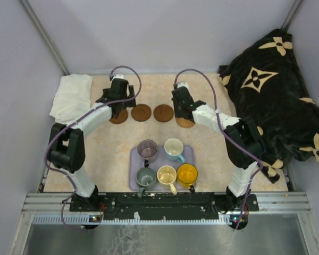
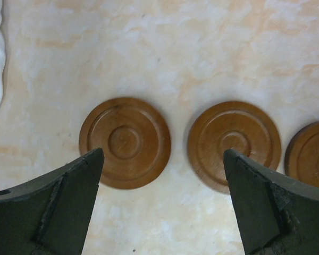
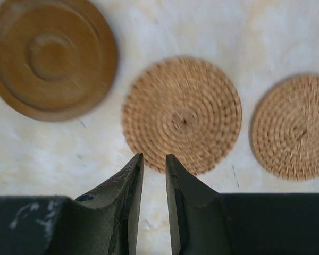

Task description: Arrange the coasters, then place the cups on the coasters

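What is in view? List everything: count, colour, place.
wooden coasters: three, brown, left part of the far row
woven coasters: two, tan, right end of that row
cups: five, purple-grey, light blue, grey-green, cream, orange-yellow, on the tray
tray: one, lavender, near centre
cloth: one, white, far left
blanket: one, black with tan flowers, right
table: one, beige, under everything
left gripper: one, black, open above wooden coasters
right gripper: one, black, nearly closed, empty, over a woven coaster
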### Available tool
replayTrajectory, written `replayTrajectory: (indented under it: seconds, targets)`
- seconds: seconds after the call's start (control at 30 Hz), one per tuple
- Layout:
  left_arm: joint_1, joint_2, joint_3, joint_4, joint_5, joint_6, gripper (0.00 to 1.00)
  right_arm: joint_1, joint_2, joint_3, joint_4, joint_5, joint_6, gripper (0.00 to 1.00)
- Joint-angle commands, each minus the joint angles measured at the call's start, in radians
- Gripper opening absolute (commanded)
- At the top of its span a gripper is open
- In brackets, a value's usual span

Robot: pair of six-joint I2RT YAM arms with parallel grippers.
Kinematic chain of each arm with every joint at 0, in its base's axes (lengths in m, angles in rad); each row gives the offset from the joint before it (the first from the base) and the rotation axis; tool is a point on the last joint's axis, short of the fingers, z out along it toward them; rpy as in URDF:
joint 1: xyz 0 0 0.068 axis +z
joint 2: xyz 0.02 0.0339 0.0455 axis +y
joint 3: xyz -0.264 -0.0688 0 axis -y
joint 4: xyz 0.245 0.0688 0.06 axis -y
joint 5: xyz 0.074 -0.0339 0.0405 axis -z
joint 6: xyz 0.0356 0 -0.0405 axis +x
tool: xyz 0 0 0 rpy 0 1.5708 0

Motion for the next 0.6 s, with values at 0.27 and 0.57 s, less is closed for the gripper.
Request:
replayTrajectory:
  seconds: [0.27,0.57]
  targets:
    - [0.008,-0.329,-0.294,0.084,0.098,-0.048,1.0,-0.039,-0.007,-0.073,0.055,0.049,0.063,0.25]
    - [0.008,-0.481,-0.389,0.115,0.086,-0.025,1.0,-0.07,0.097,-0.018,0.071,0.01,0.067,0.24]
